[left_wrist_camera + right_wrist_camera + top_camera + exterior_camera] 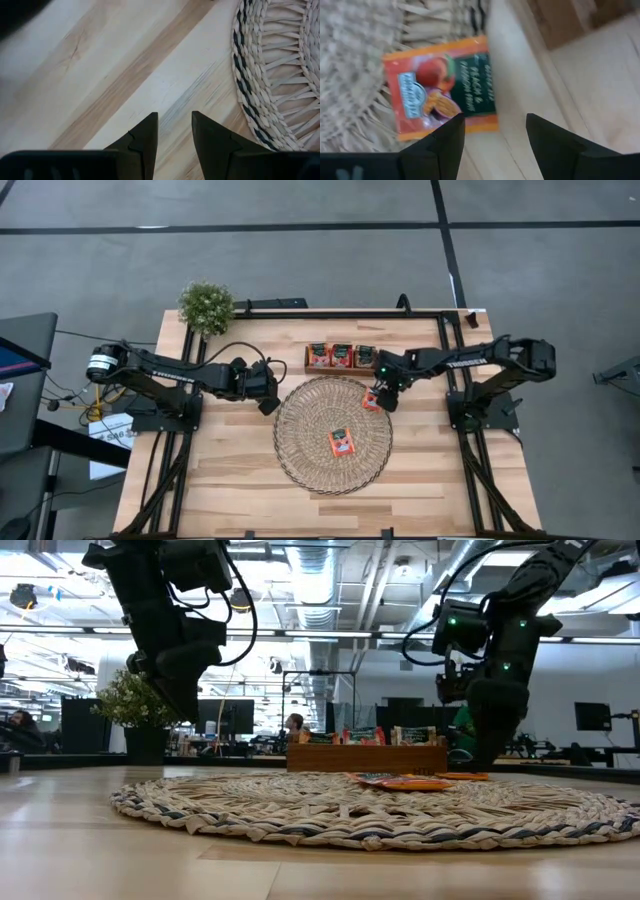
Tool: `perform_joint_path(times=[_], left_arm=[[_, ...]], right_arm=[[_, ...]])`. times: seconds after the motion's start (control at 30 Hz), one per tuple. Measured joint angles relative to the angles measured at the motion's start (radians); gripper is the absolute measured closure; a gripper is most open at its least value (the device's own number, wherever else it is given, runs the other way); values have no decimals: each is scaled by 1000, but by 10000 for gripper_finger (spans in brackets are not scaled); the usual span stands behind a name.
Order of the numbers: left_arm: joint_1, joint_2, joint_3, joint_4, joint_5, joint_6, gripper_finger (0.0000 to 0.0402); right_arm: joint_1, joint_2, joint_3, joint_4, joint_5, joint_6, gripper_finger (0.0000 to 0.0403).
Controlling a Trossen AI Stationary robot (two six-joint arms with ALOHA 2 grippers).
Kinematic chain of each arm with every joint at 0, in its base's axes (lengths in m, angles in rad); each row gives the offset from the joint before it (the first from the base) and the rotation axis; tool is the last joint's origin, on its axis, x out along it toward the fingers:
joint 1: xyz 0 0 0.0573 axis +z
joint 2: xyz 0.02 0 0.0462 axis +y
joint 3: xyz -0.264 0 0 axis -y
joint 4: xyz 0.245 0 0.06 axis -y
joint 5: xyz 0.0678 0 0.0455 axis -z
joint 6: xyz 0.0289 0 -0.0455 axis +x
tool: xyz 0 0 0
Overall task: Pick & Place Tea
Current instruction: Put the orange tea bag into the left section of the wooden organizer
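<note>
High view: R gripper [383,399] sits at the far-right edge of the woven mat [300,465], directly over a red-orange tea sachet [371,401] lying on the mat rim. A second sachet [341,442] lies flat near mat centre, nearer the table front than R gripper. Wooden tray [322,367] just beyond R gripper holds three upright sachets [342,355]. L gripper [268,406] is off the mat's left edge, over bare table [220,480]. Potted plant [206,305] at far-left corner.

Low view: R gripper [487,762] is down at the mat's far side, sachet [405,781] flat just beside it. L gripper [188,708] is above the table, clear of the surface.

L wrist view: L gripper [174,135] fingers a narrow gap apart, nothing between them; mat edge [260,90] just ahead to one side.

R wrist view: R gripper [495,137] fingers spread wide, empty; sachet [442,90] lies flat just beyond the tips, half on mat, half on table.
</note>
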Motion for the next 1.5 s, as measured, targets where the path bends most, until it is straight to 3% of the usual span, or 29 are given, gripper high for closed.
perform_joint_path(times=[0.5, 0.9, 1.07, 1.5], left_arm=[[0, 0, 0, 8, 0, 0, 289], [0, 0, 0, 18, 1, 0, 289], [0, 0, 0, 28, 1, 3, 289], [0, 0, 0, 46, 0, 6, 289]], right_arm=[[17, 3, 0, 53, 10, -18, 209], [20, 109, 4, 49, 19, -27, 214], [13, 83, -1, 40, 15, -28, 248], [-40, 70, -1, -10, 2, -18, 385]])
